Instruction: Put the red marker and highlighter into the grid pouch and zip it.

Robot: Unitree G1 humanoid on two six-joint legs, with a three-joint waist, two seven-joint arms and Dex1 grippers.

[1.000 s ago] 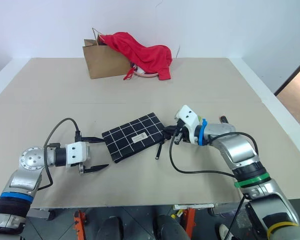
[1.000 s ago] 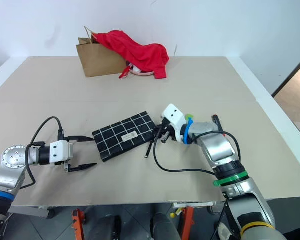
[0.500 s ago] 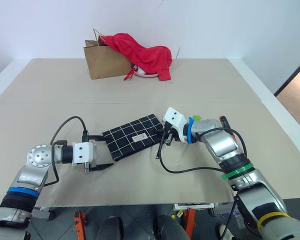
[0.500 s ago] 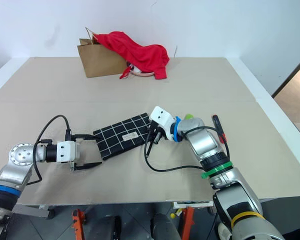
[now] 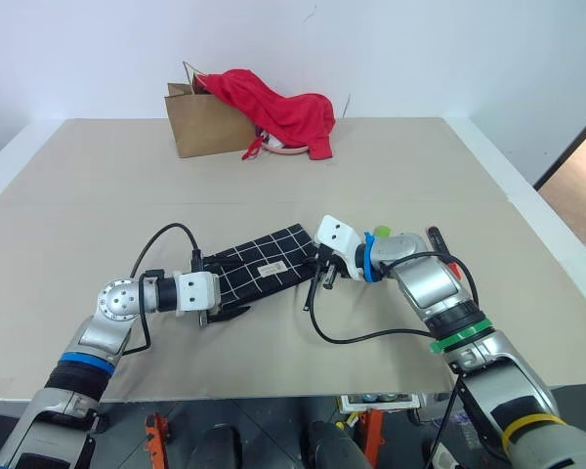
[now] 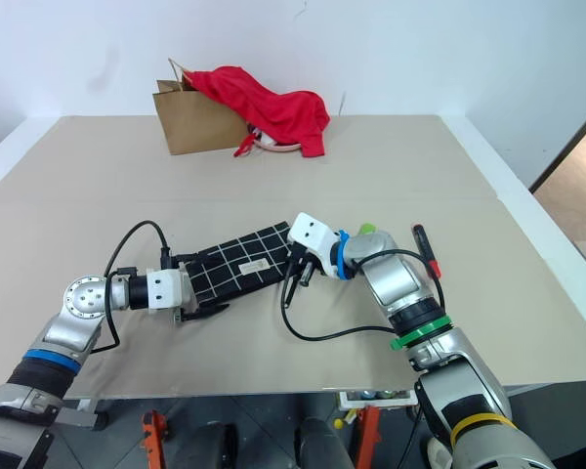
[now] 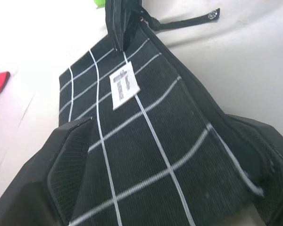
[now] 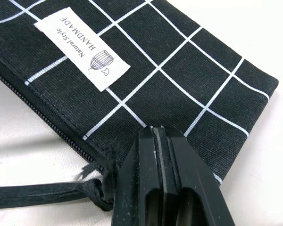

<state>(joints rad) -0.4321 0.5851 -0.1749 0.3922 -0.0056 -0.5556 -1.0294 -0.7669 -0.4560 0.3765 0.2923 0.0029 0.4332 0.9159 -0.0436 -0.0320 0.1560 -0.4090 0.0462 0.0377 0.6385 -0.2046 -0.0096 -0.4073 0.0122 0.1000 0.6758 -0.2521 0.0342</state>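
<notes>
Presently the left gripper (image 5: 218, 296), at the lower left of the head view's centre, has its two black fingers (image 7: 61, 183) spread apart, one over and one under the near end of the grid pouch (image 5: 264, 272); the fabric lies between them but no pinch shows. The right gripper (image 5: 324, 271), just right of centre, has its fingers pressed together with nothing seen between them, tips resting at the pouch's far end beside the zipper strap (image 8: 42, 193).

The pouch lies flat on the table (image 5: 391, 166), long axis running from lower left up to upper right, zipper end toward the right gripper. The zipper looks shut along the visible edge. The red marker (image 5: 439, 244) lies on the table right of centre, beyond the right arm, and a bit of the highlighter (image 5: 381, 233) peeks from behind that wrist.

The step in hand seems to be steadying the pouch for opening. Next, the left fingers likely need to clamp the fabric while the right opens and lifts away from the pouch.
</notes>
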